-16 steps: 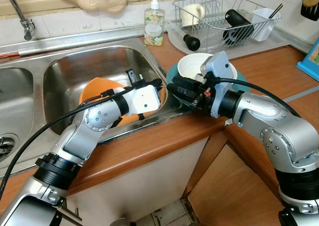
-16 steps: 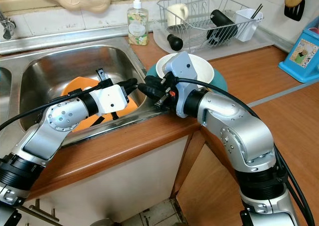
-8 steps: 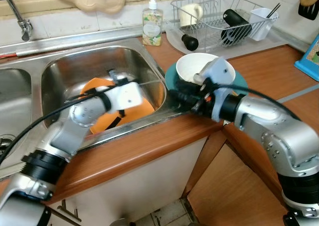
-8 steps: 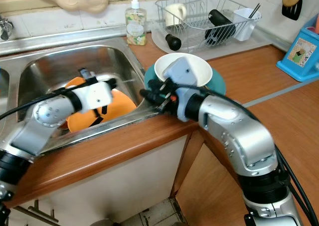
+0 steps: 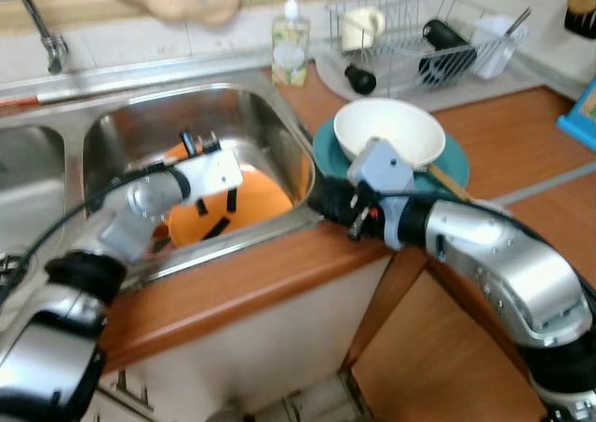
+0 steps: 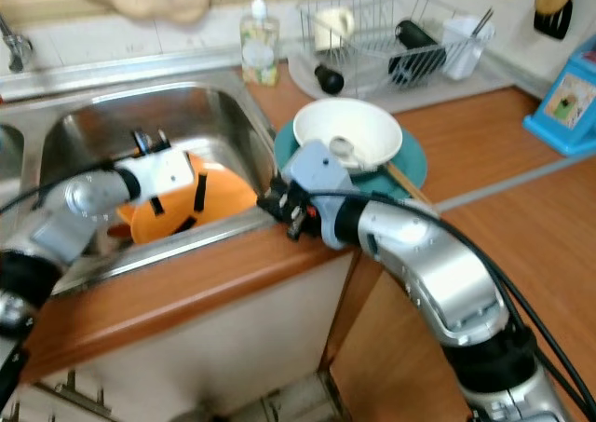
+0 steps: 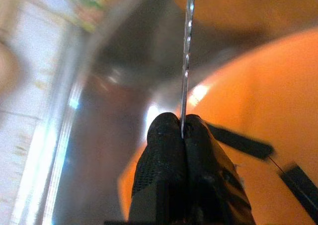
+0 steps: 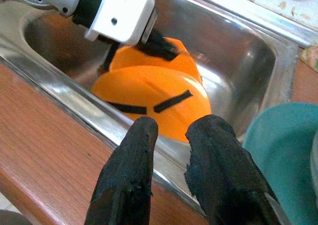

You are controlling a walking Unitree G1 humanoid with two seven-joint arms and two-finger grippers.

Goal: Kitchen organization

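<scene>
Two orange dishes (image 5: pixel 247 203) with black marks lie overlapping in the right sink basin (image 5: pixel 140 124). My left gripper (image 5: pixel 196 142) hangs over their far side, shut on a thin silvery strip (image 7: pixel 187 61) seen edge-on. I cannot tell what the strip is. My right gripper (image 6: pixel 275 198) is at the basin's right rim, beside a teal plate (image 5: pixel 456 156) that carries a white bowl (image 5: pixel 389 131). Its fingers (image 8: pixel 131 160) stand a little apart with nothing between them and point at the orange dishes (image 8: pixel 149 86).
A soap bottle (image 5: pixel 291 45) stands behind the sink. A wire dish rack (image 5: pixel 419 40) with a cup and black utensils sits at the back right. A tap (image 5: pixel 37 21) rises at the far left. The wooden counter (image 5: pixel 521 133) runs to the right.
My left gripper has moved left and deeper into the basin, away from the right gripper. My right gripper has moved down a little. The view has shifted a little.
</scene>
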